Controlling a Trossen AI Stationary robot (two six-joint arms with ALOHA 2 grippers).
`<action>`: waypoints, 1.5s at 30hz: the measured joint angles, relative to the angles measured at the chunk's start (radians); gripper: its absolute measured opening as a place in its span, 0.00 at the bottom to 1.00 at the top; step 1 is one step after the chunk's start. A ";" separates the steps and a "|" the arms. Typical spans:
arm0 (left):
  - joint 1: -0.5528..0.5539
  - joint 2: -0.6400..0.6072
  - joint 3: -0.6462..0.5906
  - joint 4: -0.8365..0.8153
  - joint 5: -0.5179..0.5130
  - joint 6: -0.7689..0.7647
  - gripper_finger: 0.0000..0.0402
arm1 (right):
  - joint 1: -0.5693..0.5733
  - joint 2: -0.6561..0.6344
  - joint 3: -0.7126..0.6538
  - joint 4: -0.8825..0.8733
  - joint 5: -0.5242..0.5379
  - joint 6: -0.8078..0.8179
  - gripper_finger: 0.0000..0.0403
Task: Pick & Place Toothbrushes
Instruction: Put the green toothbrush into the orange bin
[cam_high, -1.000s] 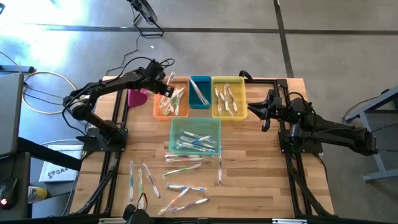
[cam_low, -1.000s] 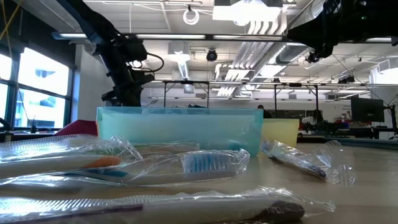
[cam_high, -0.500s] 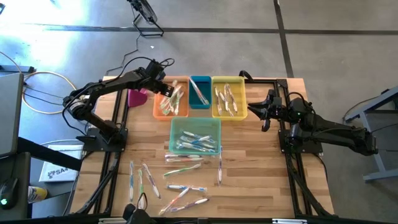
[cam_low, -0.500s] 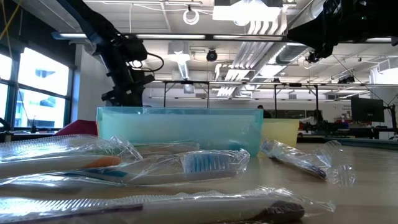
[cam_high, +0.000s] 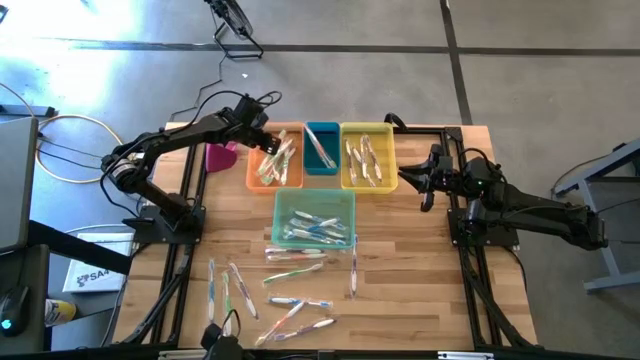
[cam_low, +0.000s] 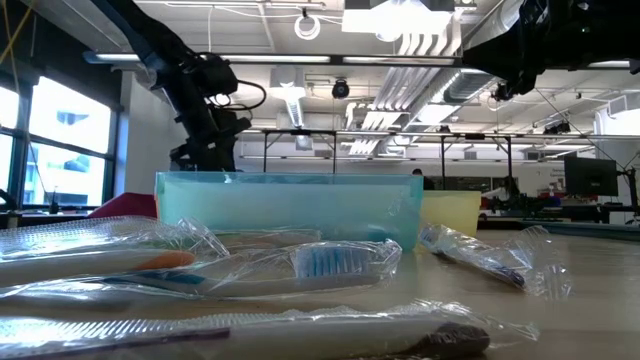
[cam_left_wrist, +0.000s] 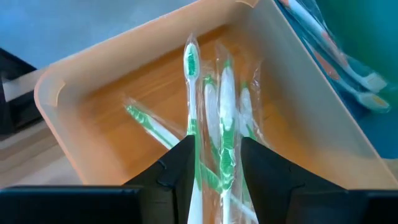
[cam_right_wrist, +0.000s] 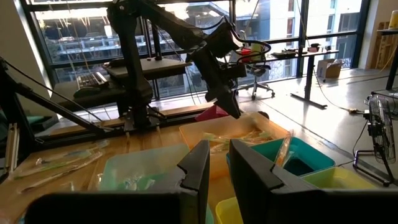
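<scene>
My left gripper (cam_high: 262, 142) (cam_left_wrist: 216, 142) hangs open over the far left part of the orange bin (cam_high: 253, 172) (cam_left_wrist: 48, 93). Several wrapped toothbrushes with green accents (cam_left_wrist: 191, 87) lie in that bin and run between its fingers in the left wrist view; I see no touch. More toothbrushes fill the dark teal bin (cam_high: 321, 148), the yellow bin (cam_high: 368, 160) and the light teal bin (cam_high: 314, 218). Loose wrapped toothbrushes (cam_high: 295, 272) (cam_low: 320, 262) lie flat on the near part of the table. My right gripper (cam_high: 408, 180) (cam_right_wrist: 219, 152) waits right of the yellow bin, fingers slightly apart with nothing between.
A pink bin (cam_high: 222, 156) stands left of the orange one, under my left arm. The light teal bin sits near the table's middle, in front of the row of three. Bare wood shows on the near right part of the table (cam_high: 430, 290).
A wrapped toothbrush stood up from my left gripper over the orange bin a second ago. The gripper has let it go, and it now lies in the bin among the others. The gripper itself has stayed about where it was.
</scene>
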 joint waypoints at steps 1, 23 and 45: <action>0.000 0.000 0.000 0.000 0.000 0.010 0.32 | 0.000 0.000 0.000 -0.001 0.000 0.000 0.14; -0.159 -0.084 -0.002 -0.173 -0.139 0.150 0.02 | 0.000 0.000 0.000 -0.019 0.000 0.000 0.14; -0.805 -0.239 -0.001 -0.261 -0.252 -0.019 0.00 | 0.000 0.000 0.000 -0.022 0.000 0.001 0.14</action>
